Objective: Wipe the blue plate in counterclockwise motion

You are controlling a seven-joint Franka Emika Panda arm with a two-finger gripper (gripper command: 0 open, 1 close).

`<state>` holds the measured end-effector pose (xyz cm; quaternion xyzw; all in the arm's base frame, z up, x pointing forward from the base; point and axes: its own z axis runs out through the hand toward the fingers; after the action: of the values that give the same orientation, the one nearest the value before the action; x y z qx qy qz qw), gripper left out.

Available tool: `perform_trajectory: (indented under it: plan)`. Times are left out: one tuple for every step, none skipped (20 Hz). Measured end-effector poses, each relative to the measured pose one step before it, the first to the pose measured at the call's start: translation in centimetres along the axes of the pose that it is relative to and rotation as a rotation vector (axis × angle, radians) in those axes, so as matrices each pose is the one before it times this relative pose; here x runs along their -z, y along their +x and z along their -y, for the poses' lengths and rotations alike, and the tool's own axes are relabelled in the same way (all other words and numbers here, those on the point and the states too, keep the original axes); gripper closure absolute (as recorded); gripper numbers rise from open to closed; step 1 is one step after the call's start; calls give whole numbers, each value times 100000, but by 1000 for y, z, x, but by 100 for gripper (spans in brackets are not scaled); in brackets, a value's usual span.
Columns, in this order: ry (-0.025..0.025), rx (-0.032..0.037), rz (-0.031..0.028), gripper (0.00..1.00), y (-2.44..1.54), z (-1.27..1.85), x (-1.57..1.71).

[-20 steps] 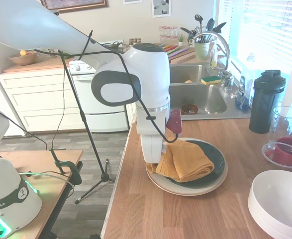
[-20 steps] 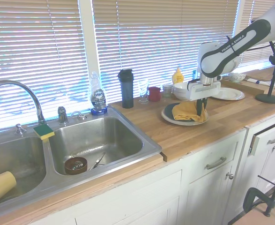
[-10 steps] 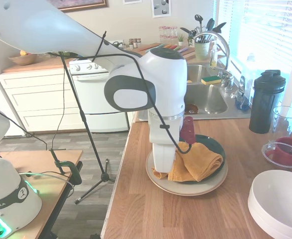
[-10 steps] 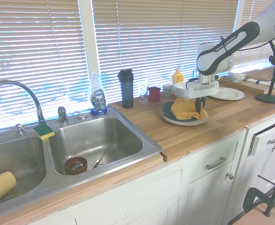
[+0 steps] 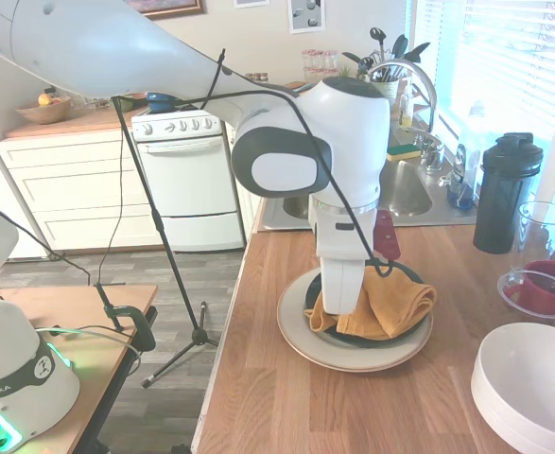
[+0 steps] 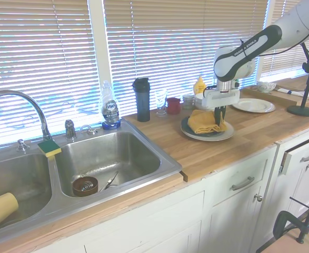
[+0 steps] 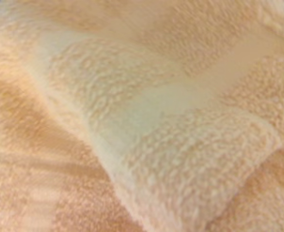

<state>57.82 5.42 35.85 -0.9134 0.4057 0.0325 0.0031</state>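
Observation:
The blue plate (image 5: 312, 295) is a dark round dish stacked on a larger cream plate (image 5: 296, 333) on the wooden counter. A yellow towel (image 5: 391, 303) lies bunched on it and covers most of its surface. My gripper (image 5: 345, 316) points straight down at the plate's left part, shut on the yellow towel and pressing it onto the plate. From the other side, the gripper (image 6: 219, 120) stands at the right of the towel (image 6: 202, 122), with the blue plate (image 6: 212, 133) showing as a thin dark edge. The wrist view is filled with towel (image 7: 142, 116) cloth.
White bowls (image 5: 532, 388) sit at the front right. A red cup in a clear container (image 5: 542, 291), a glass (image 5: 544, 225) and a black shaker bottle (image 5: 505, 194) stand behind them. The sink (image 5: 405, 189) lies beyond the plate. A white plate (image 6: 253, 105) rests further along the counter.
My gripper has dragged the towel across the plate toward the window side. The towel has bunched up, and the plate's left edge is now uncovered.

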Motion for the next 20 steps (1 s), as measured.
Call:
perform_trajectory:
  plan:
    - [-68, 756, -134, 100, -387, 628, 361]
    - [-50, 666, -216, 100, -466, 654, 366]
    - [-341, 844, -281, 100, -546, 733, 369]
    - [-292, 709, -344, 100, -500, 638, 247]
    - [-546, 677, -212, 100, -431, 558, 136]
    - [-467, 810, -202, 100, -391, 559, 40]
    - [-658, 738, -50, 100, -396, 568, -85]
    - [-556, 654, -166, 100, -376, 558, -200]
    - [-407, 520, -241, 100, -349, 525, -218]
    - [-431, 475, -164, 100, -352, 445, -228]
    - [-458, 653, -275, 100, -363, 328, -164]
    - [-419, 563, -467, 100, -321, 236, -69]
    - [-147, 496, -498, 100, -276, 197, 30]
    - [45, 542, -453, 100, -244, 164, 86]
    - [145, 486, -479, 100, -215, 120, 97]
    - [201, 418, -524, 100, -188, 52, 54]
    - [350, 495, -578, 100, -240, -12, 37]
    - [418, 488, -608, 100, -356, -153, -17]
    - [430, 478, -707, 100, -391, -217, -68]
    - [243, 546, -754, 100, -481, -290, -102]
